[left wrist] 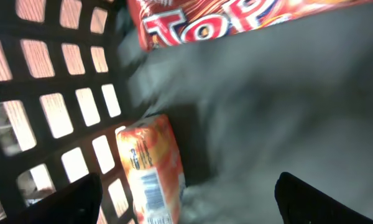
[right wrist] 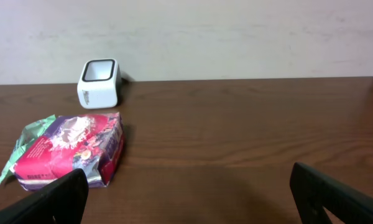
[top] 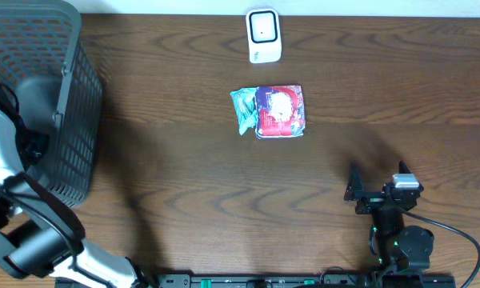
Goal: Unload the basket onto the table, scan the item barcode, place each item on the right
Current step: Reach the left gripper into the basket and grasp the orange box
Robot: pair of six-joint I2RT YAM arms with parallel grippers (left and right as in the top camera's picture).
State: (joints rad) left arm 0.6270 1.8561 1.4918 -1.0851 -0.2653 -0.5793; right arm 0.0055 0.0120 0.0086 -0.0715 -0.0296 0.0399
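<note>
Basket at nine o'clock, left claw down inside it, fingers spread wide, gripping nothing. Orange pack right below, toward seven o'clock in the wrist view, leaning by the mesh wall, barcode stripes facing the camera. Looks like the item to lift and carry to the scanner at twelve o'clock on the surface. Right claw parked at five o'clock, wide too, empty, pointed over bare table to the right of a pink pouch lying centre, near the scanner, on its six o'clock side.

Trouble ahead, as a guess: blurred wrist view, so easy to misjudge depth and pinch basket mesh instead of pack. Slick film, probably soft inside, so could squirt out of a shallow grip or crumple across the barcode, leaving stripes unreadable. Could also snag the red pack at twelve o'clock. Could also find the scanner window blocked by the pouch.

Writing: "TOP" in big white letters on the red pack, cut off at the frame edge. Fine print beside the orange pack's barcode too smeared to read. Nothing legible on scanner or pouch.
</note>
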